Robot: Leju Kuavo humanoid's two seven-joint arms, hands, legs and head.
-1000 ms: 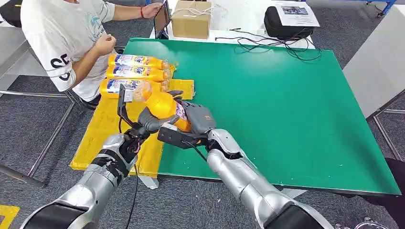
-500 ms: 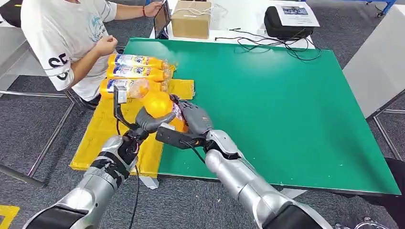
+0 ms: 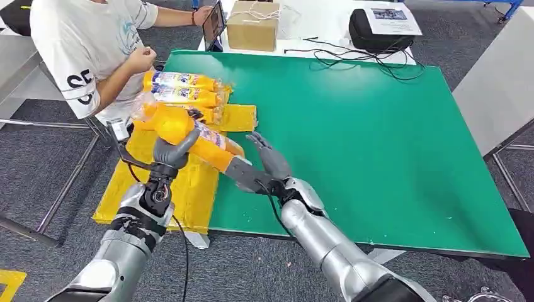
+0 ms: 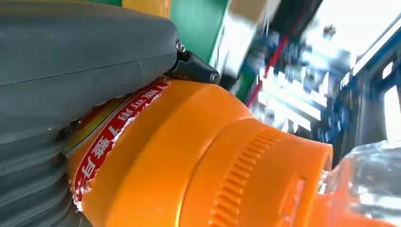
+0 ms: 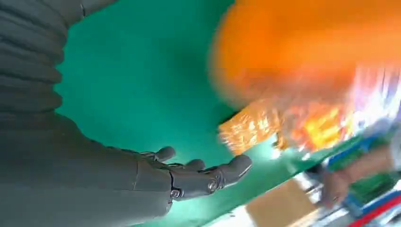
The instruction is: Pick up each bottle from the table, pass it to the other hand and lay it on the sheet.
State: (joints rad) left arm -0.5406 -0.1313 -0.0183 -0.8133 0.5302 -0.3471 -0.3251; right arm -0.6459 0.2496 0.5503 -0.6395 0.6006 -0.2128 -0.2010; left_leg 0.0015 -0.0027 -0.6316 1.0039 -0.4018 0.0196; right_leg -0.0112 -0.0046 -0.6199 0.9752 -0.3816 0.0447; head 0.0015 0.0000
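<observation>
Left hand (image 3: 169, 153) wrapped around orange plastic bottle (image 3: 189, 133), fingers closed on its body, above yellow sheet (image 3: 145, 173). Right hand (image 3: 264, 165) just beside bottle's lower end, fingers (image 5: 208, 177) spread, holding nothing, over green table (image 3: 352, 126).

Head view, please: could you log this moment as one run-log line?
left hand: holds orange bottle | right hand: open | yellow sheet: bottles lying at its far end | phase: carrying over sheet
</observation>
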